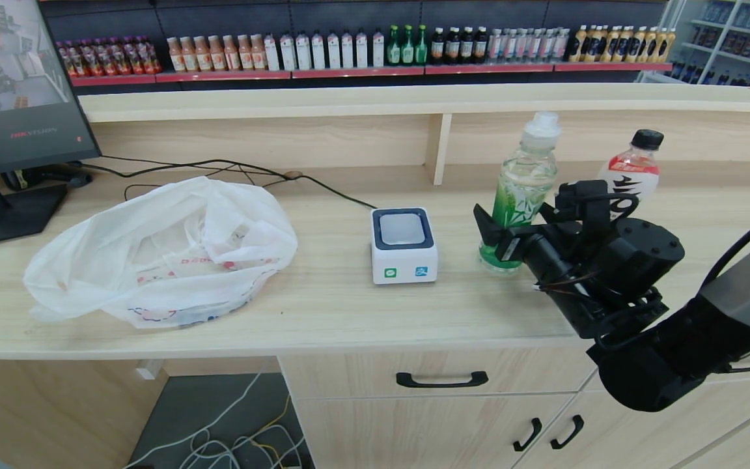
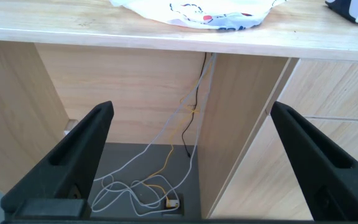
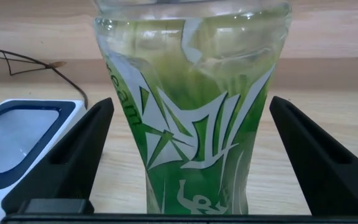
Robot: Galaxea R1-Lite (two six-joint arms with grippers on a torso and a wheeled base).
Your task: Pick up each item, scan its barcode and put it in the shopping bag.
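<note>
We record two small square signs, one green and one blue, on the scanner (image 1: pixel 403 244) front. Print on the monitor (image 1: pixel 17 85), green bottle (image 1: pixel 521 189), black-capped bottle (image 1: pixel 632 166) and shopping bag (image 1: pixel 160 254) is not legible to us.

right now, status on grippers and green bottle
right gripper open astride green bottle, no contact. left gripper open, facing counter front. nothing between bottle and scanner.

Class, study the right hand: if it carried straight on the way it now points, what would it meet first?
The green-labelled bottle, standing upright dead ahead between the right hand's open fingers; how near it is remains hard to judge.
</note>
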